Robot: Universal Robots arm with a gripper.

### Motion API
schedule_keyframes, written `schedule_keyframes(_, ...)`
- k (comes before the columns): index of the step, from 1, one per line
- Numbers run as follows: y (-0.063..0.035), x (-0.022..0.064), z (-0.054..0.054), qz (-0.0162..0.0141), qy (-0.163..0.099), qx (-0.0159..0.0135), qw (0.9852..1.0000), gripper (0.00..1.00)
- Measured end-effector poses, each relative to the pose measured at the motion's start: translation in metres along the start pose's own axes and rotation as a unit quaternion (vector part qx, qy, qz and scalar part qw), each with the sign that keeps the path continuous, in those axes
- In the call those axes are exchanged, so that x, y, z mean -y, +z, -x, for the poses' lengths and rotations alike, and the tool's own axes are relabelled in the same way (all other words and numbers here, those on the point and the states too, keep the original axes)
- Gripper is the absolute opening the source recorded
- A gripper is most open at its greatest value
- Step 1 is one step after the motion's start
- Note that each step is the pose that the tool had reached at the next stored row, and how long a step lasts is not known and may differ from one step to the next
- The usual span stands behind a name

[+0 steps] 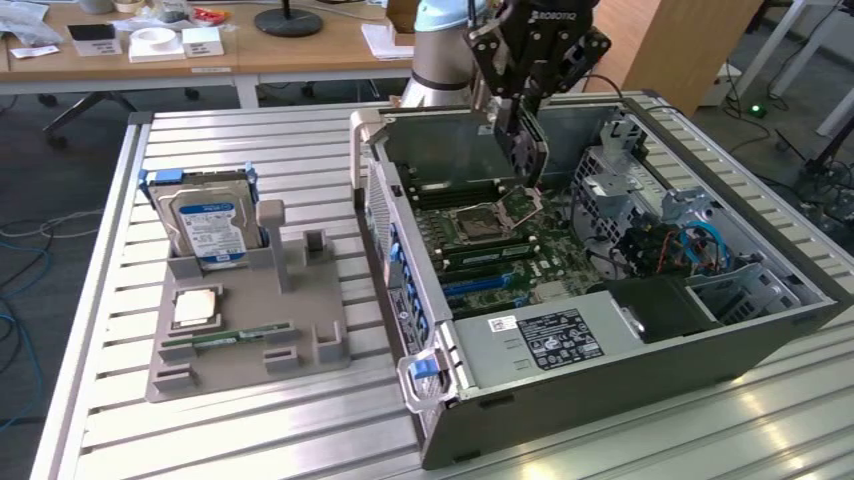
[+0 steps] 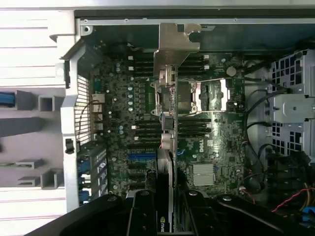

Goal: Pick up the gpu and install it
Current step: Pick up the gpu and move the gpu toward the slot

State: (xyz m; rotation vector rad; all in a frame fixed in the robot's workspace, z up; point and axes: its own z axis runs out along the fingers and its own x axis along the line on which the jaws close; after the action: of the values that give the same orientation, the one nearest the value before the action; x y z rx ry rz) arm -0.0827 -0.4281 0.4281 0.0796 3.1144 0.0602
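Note:
My gripper (image 1: 522, 105) hangs over the open computer case (image 1: 747, 330), shut on the gpu (image 1: 523, 150). The card is dark and thin and hangs on edge above the motherboard (image 1: 501, 250), near the CPU socket (image 1: 483, 215). From the wrist camera the gpu (image 2: 171, 147) appears edge-on between my fingers (image 2: 142, 211), its pale metal bracket (image 2: 174, 46) pointing toward the case's far wall. Blue expansion slots (image 2: 142, 157) lie beside the card's line. Whether the card touches the board I cannot tell.
A grey fixture (image 1: 247, 345) on the slatted table (image 1: 240, 150) holds a silver hard drive with a blue label (image 1: 210, 225), a CPU (image 1: 195, 307) and a green RAM stick (image 1: 240, 335). Inside the case sit the power supply (image 1: 561, 335) and drive cage (image 1: 647, 215).

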Motion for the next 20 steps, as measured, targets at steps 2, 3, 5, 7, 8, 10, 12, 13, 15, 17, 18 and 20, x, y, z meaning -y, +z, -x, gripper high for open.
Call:
schedule_keyframes(2,0.0004,-0.0005,0.009,0.0000,0.000,0.0000,1.0000,0.26)
schedule_keyframes(3,0.0007,-0.0008,0.014,0.0000,0.000,0.0000,1.0000,0.26)
schedule_keyframes(5,0.0011,-0.0012,0.023,0.0000,0.000,0.0000,1.0000,0.26)
schedule_keyframes(7,0.0015,-0.0017,0.032,0.0000,0.000,0.0000,1.0000,0.26)
schedule_keyframes(8,0.0017,-0.0020,0.036,0.0000,0.000,0.0000,1.0000,0.26)
schedule_keyframes(10,0.0022,-0.0024,0.045,0.0000,0.000,0.0000,1.0000,0.26)
schedule_keyframes(12,0.0026,-0.0029,0.055,0.0000,0.000,0.0000,1.0000,0.26)
schedule_keyframes(13,0.0028,-0.0031,0.059,0.0000,0.000,0.0000,1.0000,0.26)
schedule_keyframes(15,0.0032,-0.0036,0.068,0.0000,0.000,0.0000,1.0000,0.26)
schedule_keyframes(17,0.0036,-0.0041,0.077,0.0000,0.000,0.0000,1.0000,0.26)
schedule_keyframes(18,0.0038,-0.0043,0.082,0.0000,0.000,0.0000,1.0000,0.26)
schedule_keyframes(20,0.0041,-0.0048,0.091,0.0000,0.000,0.0000,1.0000,0.26)
